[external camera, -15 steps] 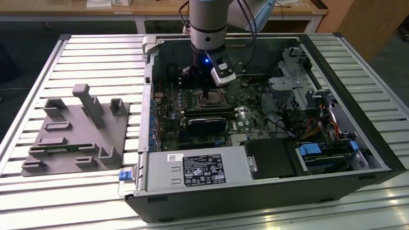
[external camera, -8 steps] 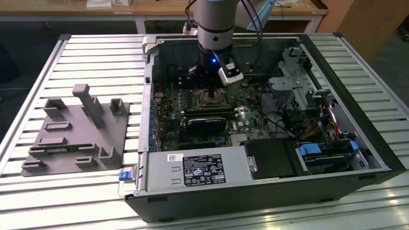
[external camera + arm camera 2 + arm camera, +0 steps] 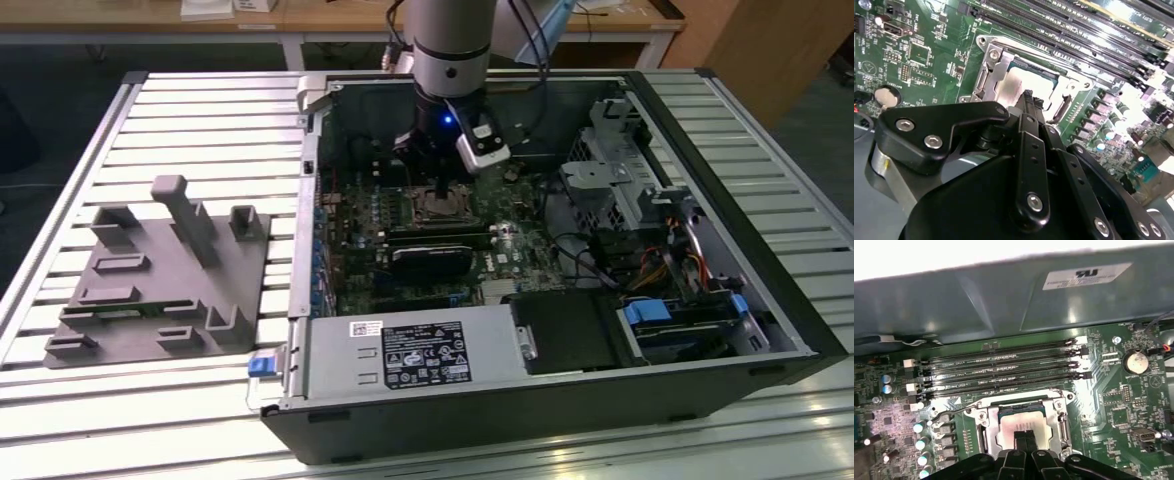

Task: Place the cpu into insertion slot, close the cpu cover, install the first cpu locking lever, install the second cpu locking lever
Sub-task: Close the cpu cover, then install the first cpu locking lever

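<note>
An open computer case [image 3: 534, 425] lies on its side on a slatted metal table [image 3: 200, 110], with a grey moulded fixture [image 3: 147, 280] near it towards the exterior view's left. 1 robot arm [image 3: 447, 40] reaches straight down into the case over the green motherboard [image 3: 350, 292]. In the first wrist view the gripper [image 3: 1026, 436] has its 2 black fingers [image 3: 1020, 440] pressed together with nothing between them, and their tips sit at the middle of the cpu [image 3: 1008, 427]; whether they touch its top cannot be told. The cpu, a flat square with a silvery-grey top, lies seated in the insertion slot [image 3: 1021, 408], whose dark inner edge shows along one side of the chip. The cpu cover [image 3: 985, 432], a silver metal frame, lies down flat around the chip, which shows through its square opening. Just beside the socket run 4 long black memory slots [image 3: 1004, 371], parallel to one another, and a round coin battery [image 3: 1135, 361] sits further off on the board. In the exterior view a long black card [image 3: 430, 262] stands near the socket, between it and a silver box with a black label [image 3: 400, 350].
</note>
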You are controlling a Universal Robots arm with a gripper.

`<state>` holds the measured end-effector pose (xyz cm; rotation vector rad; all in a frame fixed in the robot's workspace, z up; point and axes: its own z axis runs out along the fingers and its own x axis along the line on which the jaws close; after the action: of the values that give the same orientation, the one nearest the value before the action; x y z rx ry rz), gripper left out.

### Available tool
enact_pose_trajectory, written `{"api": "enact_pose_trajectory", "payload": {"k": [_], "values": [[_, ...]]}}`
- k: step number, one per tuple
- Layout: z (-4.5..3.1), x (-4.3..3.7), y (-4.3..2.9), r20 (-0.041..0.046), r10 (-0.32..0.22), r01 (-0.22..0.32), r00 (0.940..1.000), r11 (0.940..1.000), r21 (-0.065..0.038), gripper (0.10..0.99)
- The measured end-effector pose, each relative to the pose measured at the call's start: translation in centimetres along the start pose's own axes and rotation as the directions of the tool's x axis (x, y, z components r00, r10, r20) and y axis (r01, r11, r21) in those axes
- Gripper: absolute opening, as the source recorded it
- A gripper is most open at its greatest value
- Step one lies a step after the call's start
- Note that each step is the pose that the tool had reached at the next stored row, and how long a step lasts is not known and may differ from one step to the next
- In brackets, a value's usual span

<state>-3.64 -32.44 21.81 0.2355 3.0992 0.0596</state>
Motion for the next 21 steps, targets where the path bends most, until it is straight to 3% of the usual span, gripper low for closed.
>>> {"api": "enact_pose_trajectory", "payload": {"k": [4,16,21], "values": [[-0.54,-0.02,0.02,0.0000,0.000,0.000,1.0000,1.0000,0.000,0.106],[-0.58,-0.02,0.02,0.0000,0.000,0.000,1.0000,1.0000,0.000,0.106],[-1.07,-0.03,0.05,0.0000,0.000,0.000,1.0000,1.0000,0.000,0.106]]}}
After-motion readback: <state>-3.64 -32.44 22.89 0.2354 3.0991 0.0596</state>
